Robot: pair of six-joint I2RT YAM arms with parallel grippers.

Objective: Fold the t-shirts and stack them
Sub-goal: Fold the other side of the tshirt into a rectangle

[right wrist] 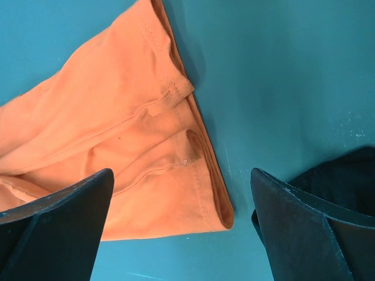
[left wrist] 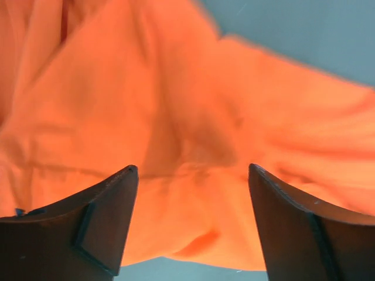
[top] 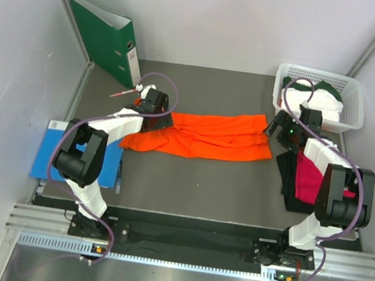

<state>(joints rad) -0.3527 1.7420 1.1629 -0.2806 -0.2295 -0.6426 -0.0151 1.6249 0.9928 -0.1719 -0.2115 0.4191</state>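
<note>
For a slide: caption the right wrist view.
Open right gripper over a corner of the orange t-shirt, black t-shirt nearby.

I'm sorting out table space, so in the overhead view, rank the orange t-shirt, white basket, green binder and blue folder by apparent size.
1. orange t-shirt, clearly largest.
2. white basket and green binder look about alike; unranked.
3. blue folder: partly under the left arm, so unsure.

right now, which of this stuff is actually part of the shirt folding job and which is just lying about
Part of the job:
orange t-shirt, spread mid-table
pink t-shirt on the black t-shirt, at the right
white and dark green clothes, in the basket

Just lying about:
green ring binder, back left
blue folder, left edge
the basket, only holding clothes
</note>
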